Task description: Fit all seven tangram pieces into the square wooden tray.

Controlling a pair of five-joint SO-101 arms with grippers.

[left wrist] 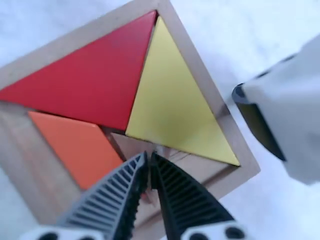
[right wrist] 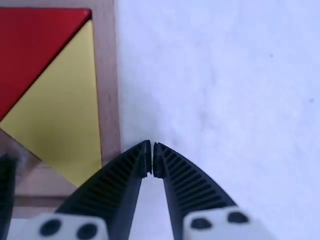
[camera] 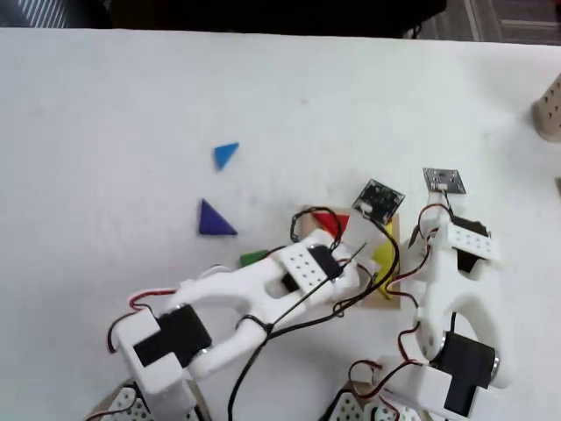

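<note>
Both pressed together: left gripper (left wrist: pixel 149 160) over the tray (left wrist: pixel 189 55), right gripper (right wrist: pixel 151 152) just outside it.

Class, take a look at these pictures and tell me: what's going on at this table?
A tangram puzzle is partly done. The wooden tray holds a red triangle, a yellow triangle and an orange piece. The left gripper hangs shut over the tray's unfilled part; the right gripper, also shut, is over bare table beside the tray. A light blue triangle, a dark blue triangle and a green piece lie outside it.
</note>
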